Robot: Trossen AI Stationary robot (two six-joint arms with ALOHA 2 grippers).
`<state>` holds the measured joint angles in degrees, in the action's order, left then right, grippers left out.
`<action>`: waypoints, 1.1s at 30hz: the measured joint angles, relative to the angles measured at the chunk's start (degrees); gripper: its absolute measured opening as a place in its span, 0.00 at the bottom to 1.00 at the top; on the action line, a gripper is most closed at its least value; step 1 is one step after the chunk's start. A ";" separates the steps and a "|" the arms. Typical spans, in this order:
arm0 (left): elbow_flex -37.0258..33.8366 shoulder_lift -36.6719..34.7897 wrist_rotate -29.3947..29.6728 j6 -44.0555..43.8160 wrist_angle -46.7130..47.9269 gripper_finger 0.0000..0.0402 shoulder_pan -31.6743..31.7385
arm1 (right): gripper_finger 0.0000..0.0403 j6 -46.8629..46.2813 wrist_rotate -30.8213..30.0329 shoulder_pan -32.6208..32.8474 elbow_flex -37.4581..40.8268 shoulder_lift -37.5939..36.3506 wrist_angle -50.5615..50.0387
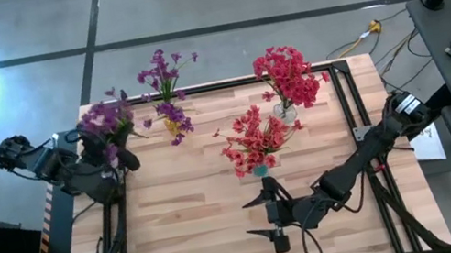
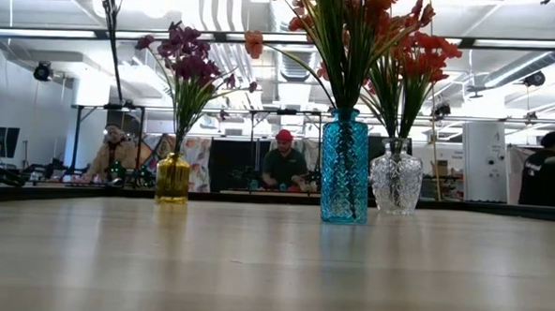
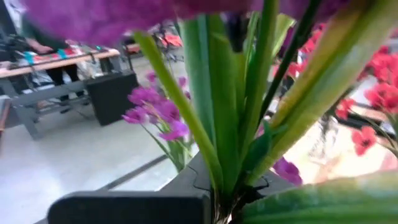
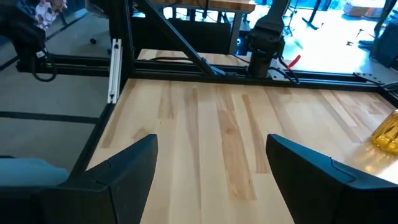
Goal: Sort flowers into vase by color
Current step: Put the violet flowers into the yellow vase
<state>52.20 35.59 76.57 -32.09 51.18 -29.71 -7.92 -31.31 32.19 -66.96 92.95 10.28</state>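
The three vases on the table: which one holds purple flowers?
The yellow vase, nearest the left arm's side. The blue vase and the clear vase both hold red flowers.

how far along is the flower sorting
Mostly done, it seems. Red flowers stand in the clear vase and more in the blue vase; purple flowers fill the yellow vase. In hand: the left gripper, at the table's left edge, is shut on a purple sprig not yet in a vase. The right gripper hovers open, holding nothing. No loose flowers show on the table.
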 joint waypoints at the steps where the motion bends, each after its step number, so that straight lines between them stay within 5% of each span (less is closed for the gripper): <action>1: 0.23 -0.50 0.80 0.44 0.02 0.00 0.00 | 0.73 0.00 0.02 0.02 0.00 0.00 -0.11; 7: 0.68 -4.38 8.25 1.76 -0.10 0.00 0.00 | 0.71 0.47 -0.14 -0.07 0.00 0.00 -0.22; 15: 0.28 -5.46 3.00 -0.16 -0.13 0.00 0.00 | 0.72 0.54 -0.21 -0.07 0.00 -2.48 -5.51; 33: -1.37 2.51 4.42 -0.43 -2.75 0.00 0.22 | 0.71 0.66 0.24 1.44 0.00 -5.95 -10.11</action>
<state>50.83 38.11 80.99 -32.53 48.43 -29.50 -7.27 -31.07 33.63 -66.96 87.00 0.16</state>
